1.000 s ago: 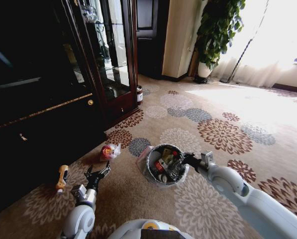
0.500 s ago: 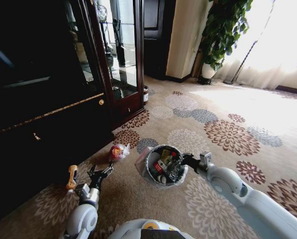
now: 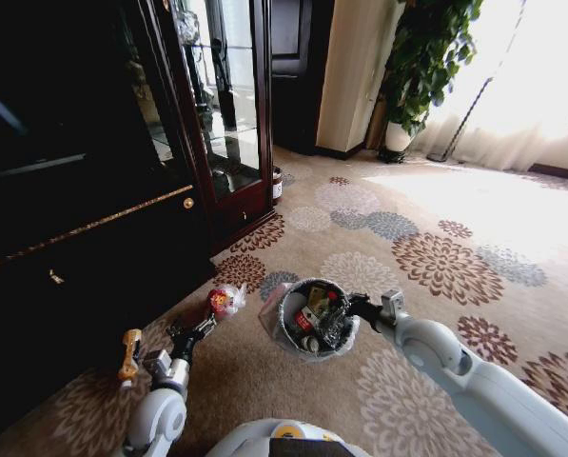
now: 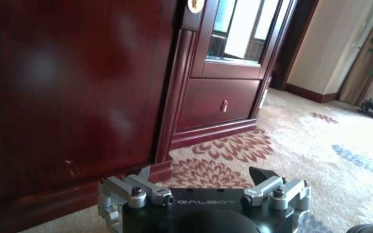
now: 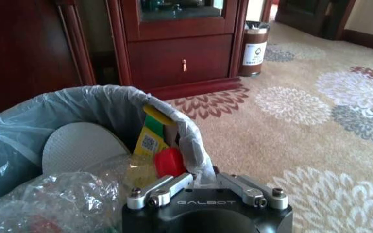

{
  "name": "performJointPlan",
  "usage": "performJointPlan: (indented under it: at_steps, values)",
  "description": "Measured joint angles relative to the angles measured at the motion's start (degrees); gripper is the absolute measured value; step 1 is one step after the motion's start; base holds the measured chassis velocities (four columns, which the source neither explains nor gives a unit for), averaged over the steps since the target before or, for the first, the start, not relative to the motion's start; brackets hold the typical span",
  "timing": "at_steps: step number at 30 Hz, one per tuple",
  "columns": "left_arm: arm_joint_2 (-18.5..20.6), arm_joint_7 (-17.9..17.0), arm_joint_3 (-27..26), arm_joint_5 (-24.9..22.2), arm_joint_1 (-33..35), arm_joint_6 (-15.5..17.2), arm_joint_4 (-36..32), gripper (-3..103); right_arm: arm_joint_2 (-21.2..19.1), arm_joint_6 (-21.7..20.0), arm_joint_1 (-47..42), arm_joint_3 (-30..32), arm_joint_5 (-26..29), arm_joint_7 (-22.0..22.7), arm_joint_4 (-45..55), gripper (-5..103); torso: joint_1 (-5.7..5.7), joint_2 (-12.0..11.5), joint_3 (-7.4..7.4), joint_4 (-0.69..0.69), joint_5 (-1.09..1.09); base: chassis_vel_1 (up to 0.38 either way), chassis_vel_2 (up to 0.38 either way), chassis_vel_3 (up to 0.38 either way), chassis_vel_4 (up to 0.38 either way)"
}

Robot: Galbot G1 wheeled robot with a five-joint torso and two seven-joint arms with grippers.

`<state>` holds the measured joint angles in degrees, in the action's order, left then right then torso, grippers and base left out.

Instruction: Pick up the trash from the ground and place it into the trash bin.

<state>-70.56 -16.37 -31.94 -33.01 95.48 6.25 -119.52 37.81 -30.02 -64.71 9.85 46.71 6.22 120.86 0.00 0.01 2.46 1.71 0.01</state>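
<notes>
head: high, down-forward | wrists: low, close, facing cabinet | shared: carpet

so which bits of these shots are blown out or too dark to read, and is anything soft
Head view: the window and curtains are blown out, with glare across the carpet, while the cabinet is near black. Left wrist view: the cabinet side is a soft blur, and the left end effector reads sharper. Right wrist view: evenly lit, the bin liner clear, the crinkled plastic nearest the lens soft.

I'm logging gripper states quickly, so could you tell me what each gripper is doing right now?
Left gripper: open, holding nothing, low over the carpet.
Right gripper: shut on the bin rim.
</notes>
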Motion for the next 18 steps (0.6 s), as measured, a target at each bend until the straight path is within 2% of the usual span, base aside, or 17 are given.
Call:
performJointPlan:
  at_steps: [2,4,6,7,9,10,12,13,14,15,17,18]
  values:
    - [0.18,-0.21,0.00,-0.56,-0.22,0.39,0.20,100,0.00,0.07,0.02,-0.04,0.02,0.00,-0.02,1,0.00,0.00,0.00,0.00,0.00,-0.245,0.306,0.221,-0.304]
    - [1.22,-2.47,0.36,-4.08,-1.55,4.14,1.19,100,0.04,0.18,0.09,-0.24,0.05,0.04,-0.05,1,0.01,0.00,0.01,-0.03,-0.08,-0.253,0.254,0.247,-0.290]
    - [2.28,-4.83,0.75,-8.24,-2.87,7.62,2.19,100,0.04,0.21,0.07,-0.40,0.09,0.07,-0.05,1,0.02,-0.01,0.04,-0.03,0.00,-0.180,0.191,0.209,-0.194]
    - [2.28,-4.83,0.75,-8.24,-2.87,7.62,2.19,100,0.04,0.21,0.07,-0.40,0.09,0.07,-0.05,1,0.02,-0.01,0.04,-0.03,0.00,-0.146,0.160,0.179,-0.194]
    - [3.17,-7.79,1.54,-11.84,-4.17,12.08,3.10,100,0.01,0.26,-0.02,-0.49,0.11,0.11,-0.05,1,0.02,-0.01,0.04,0.00,0.04,-0.113,0.121,0.105,-0.080]
    - [3.17,-7.79,1.54,-11.84,-4.17,12.08,3.10,100,0.01,0.26,-0.02,-0.49,0.11,0.11,-0.05,1,0.02,-0.01,0.04,0.00,0.04,-0.081,0.083,0.105,-0.080]
    - [3.93,-14.07,3.79,-15.92,-5.51,18.26,3.06,100,-0.20,0.30,-0.11,-0.51,0.18,0.17,-0.05,1,0.01,0.00,0.00,-0.05,-0.03,-0.040,-0.002,0.033,-0.004]
    - [3.83,-14.47,4.68,-15.23,-5.31,18.45,2.70,100,-0.24,0.34,-0.15,-0.51,0.29,0.16,-0.05,1,0.00,0.00,-0.01,-0.05,-0.01,0.000,0.000,0.000,0.000]
    - [3.31,-13.54,5.65,-12.64,-4.70,17.01,2.27,100,-0.29,0.38,-0.24,-0.51,0.51,0.24,-0.01,1,0.00,0.00,-0.02,-0.05,-0.02,0.048,-0.049,-0.064,0.044]
    - [3.31,-13.54,5.65,-12.64,-4.70,17.01,2.27,100,-0.29,0.38,-0.24,-0.51,0.51,0.24,-0.01,1,0.00,0.00,-0.02,-0.05,-0.02,0.048,-0.049,-0.064,0.044]
    - [2.46,-12.64,6.74,-8.51,-4.45,15.46,2.48,100,-0.29,0.39,-0.34,-0.50,0.95,0.82,0.14,1,0.00,0.00,-0.03,-0.01,-0.02,0.040,-0.040,-0.055,0.025]
    - [2.46,-12.64,6.74,-8.51,-4.45,15.46,2.48,100,-0.29,0.39,-0.34,-0.50,0.95,0.82,0.14,1,0.00,0.00,-0.03,-0.01,-0.02,0.038,-0.030,-0.055,0.020]
